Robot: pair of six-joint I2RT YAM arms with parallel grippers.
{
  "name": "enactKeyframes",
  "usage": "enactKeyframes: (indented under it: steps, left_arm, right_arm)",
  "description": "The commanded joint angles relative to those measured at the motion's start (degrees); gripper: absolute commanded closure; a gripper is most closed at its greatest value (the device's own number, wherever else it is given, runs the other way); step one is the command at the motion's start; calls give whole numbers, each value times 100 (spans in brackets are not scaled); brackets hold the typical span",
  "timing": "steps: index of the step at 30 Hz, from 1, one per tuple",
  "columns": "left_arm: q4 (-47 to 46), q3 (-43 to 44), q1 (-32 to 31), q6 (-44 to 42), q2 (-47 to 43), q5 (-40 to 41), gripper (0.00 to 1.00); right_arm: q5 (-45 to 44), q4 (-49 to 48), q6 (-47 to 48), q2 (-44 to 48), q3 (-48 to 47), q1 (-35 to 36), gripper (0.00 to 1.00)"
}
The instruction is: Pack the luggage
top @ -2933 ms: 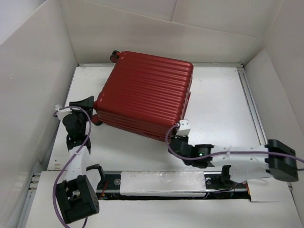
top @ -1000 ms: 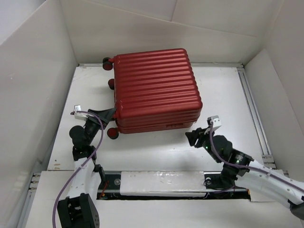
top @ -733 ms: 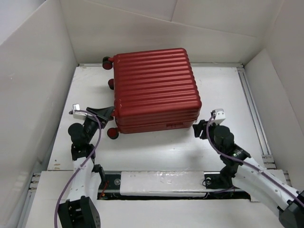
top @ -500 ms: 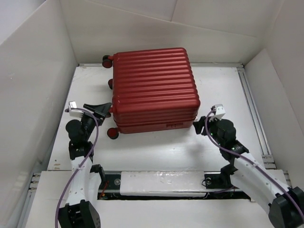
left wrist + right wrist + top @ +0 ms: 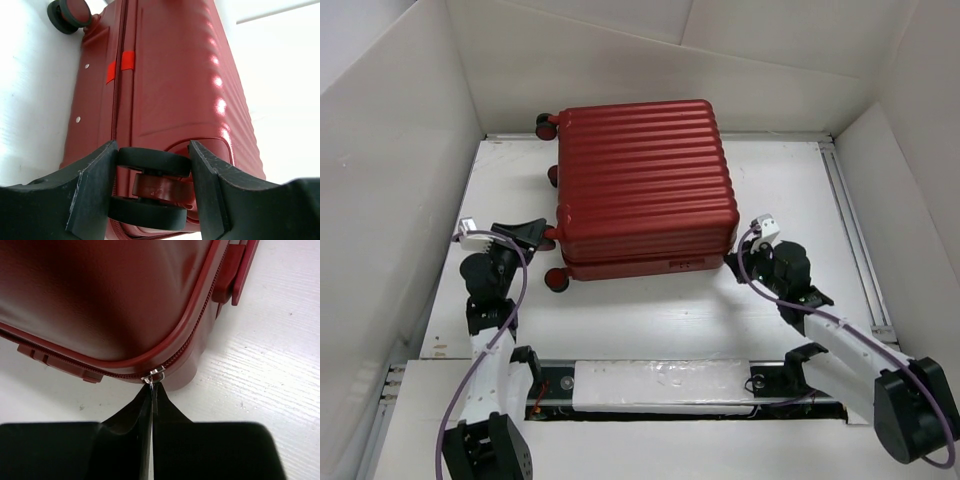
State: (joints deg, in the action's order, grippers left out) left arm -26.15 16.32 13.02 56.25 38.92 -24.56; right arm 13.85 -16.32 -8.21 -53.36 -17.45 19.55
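Suitcase: the dark red suitcase [image 5: 645,180] lies flat on its side toward the back of the white table [image 5: 780,190], wheels to the left, lid down.
Zip: the zip [image 5: 187,337] runs round the near right corner. The wrist view is too close and dark to tell how much of it is done up.
Zip pull: a small silver zip pull [image 5: 154,374] sits right at that corner.
Right claw: the right claw [image 5: 151,392] is pinched tight, its tips meeting on the tab of the zip pull.
Wheel: a near left wheel [image 5: 154,161] sits between the fingers of the other claw.
Left claw: the left claw [image 5: 152,150] is about half open and straddles that wheel, both fingers seemingly pressed against it, steadying the case.
Done: the case is braced and the zip pull is caught.
Left: likely the zip must be run round and the lid lifted. Nothing to pack shows in any view.
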Motion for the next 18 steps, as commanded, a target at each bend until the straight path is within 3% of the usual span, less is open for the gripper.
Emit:
enactKeyframes:
  steps: [1, 4, 7, 12, 15, 18]
  left_arm:
    - [-549, -261, -36, -53, -7, -198, 100]
    - [-811, -558, -88, -53, 55, -260, 100]
    - [-980, -726, -290, -53, 116, -261, 100]
    - [-1094, -849, -291, -53, 116, -322, 100]
    - [-1155, -849, -291, 8, 116, -374, 100]
    - [-1330, -919, -291, 140, 116, -514, 100]
  right_arm:
    - [488, -636, -207, 98, -215, 75, 100]
    - [435, -636, -392, 413, -83, 145, 100]
    - [-4, -85, -480, 808, -144, 662, 100]
    - [-1259, 1234, -287, 1143, -653, 2294, 100]
    - [-1885, 1868, -234, 1013, -987, 2825, 100]
    - [-2122, 1869, -295, 444, -1303, 3282, 100]
